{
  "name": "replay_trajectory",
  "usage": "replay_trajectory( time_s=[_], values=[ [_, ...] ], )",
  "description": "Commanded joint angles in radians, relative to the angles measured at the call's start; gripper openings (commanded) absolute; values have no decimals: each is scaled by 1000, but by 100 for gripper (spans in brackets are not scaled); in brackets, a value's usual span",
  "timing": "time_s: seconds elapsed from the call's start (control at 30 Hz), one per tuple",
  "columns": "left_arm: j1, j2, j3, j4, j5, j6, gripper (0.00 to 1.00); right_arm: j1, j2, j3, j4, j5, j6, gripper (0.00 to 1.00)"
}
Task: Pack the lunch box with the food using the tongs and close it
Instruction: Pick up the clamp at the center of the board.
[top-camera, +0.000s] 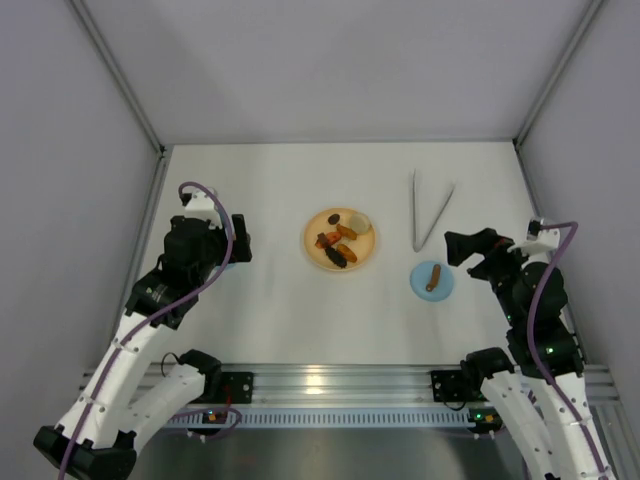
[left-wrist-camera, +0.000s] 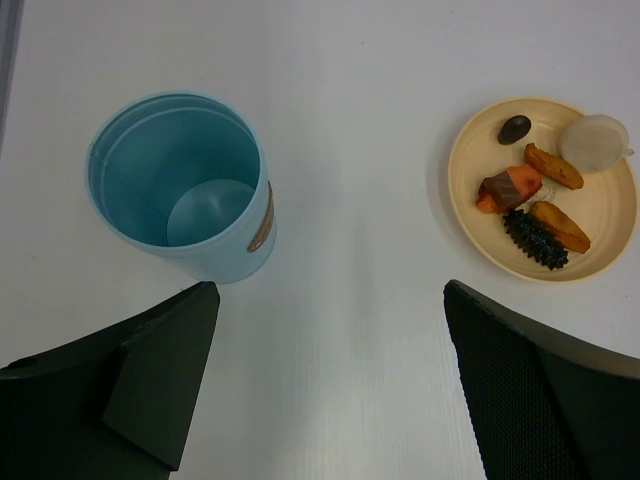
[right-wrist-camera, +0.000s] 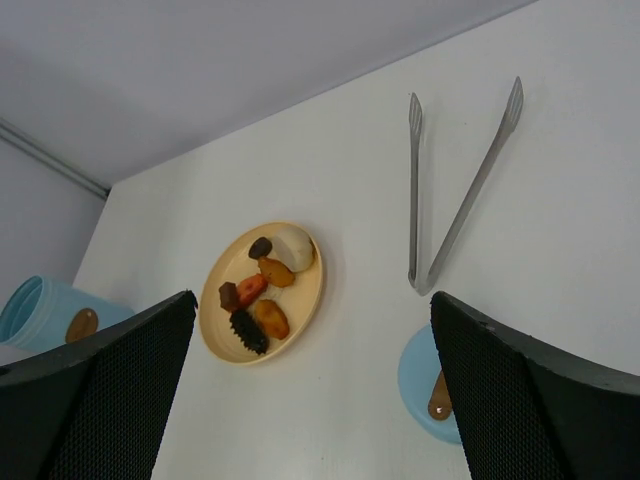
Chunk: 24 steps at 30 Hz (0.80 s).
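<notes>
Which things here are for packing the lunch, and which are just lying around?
For the job: blue tub, its lid, silver tongs, food pieces.
Just lying about: orange plate under the food, pale round piece on it (cannot tell if it is food).

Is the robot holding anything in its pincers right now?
No, nothing is held. The left pincer and the right pincer are both open and empty, and the tongs lie untouched.
</notes>
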Motion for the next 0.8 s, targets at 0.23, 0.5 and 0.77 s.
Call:
replay_trajectory(
  time_s=[0.23,0.5,0.77],
  values=[
    [3,-4,-3,62,8,-4,99,-12,45,83,-32,27,-33,99],
    [3,7,6,57,6,-5,99,-13,80,110,-61,50,-47,100],
    [3,9,7,55,11,-8,99,-13,147,198,-135,147,-86,99]
  ],
)
